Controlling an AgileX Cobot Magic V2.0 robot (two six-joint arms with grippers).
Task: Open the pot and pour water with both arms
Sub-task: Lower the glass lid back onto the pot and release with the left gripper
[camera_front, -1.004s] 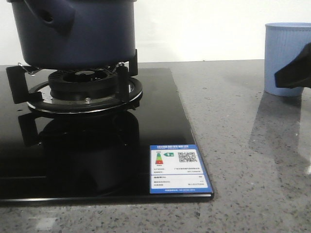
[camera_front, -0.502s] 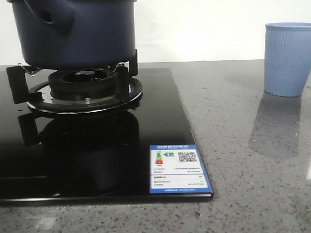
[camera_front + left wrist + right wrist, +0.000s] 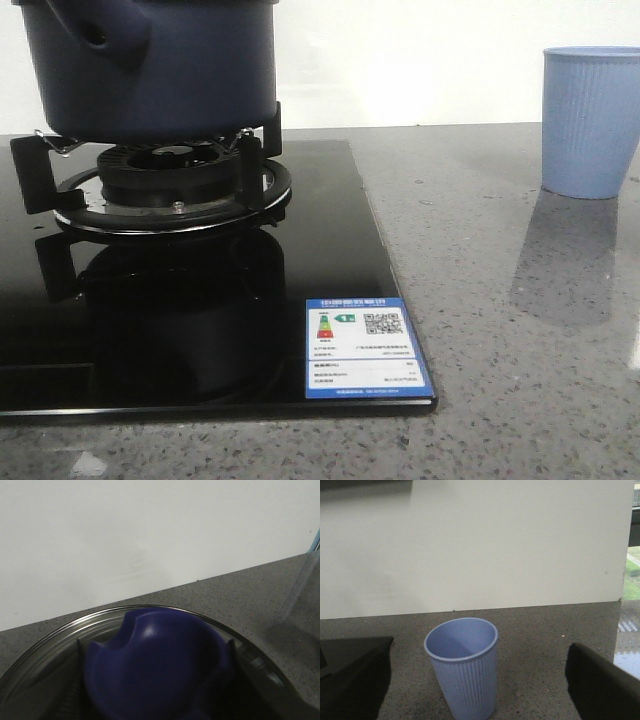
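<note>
So you're looking at the pot (image 3: 150, 65) sitting on the burner grate (image 3: 165, 175) while the cup (image 3: 590, 120) is standing well apart on the counter (image 3: 500, 300), right gripper (image 3: 480, 700) spread wide but back from it, left gripper's state I can't tell.

A dark navy-blue knob (image 3: 157, 667) with a curved notch in its rim fills the lower centre, seated on a round glass lid (image 3: 60, 642) with a metal edge. Beyond the lid lies the grey speckled counter (image 3: 250, 600), which meets a plain white wall (image 3: 150, 535)
</note>
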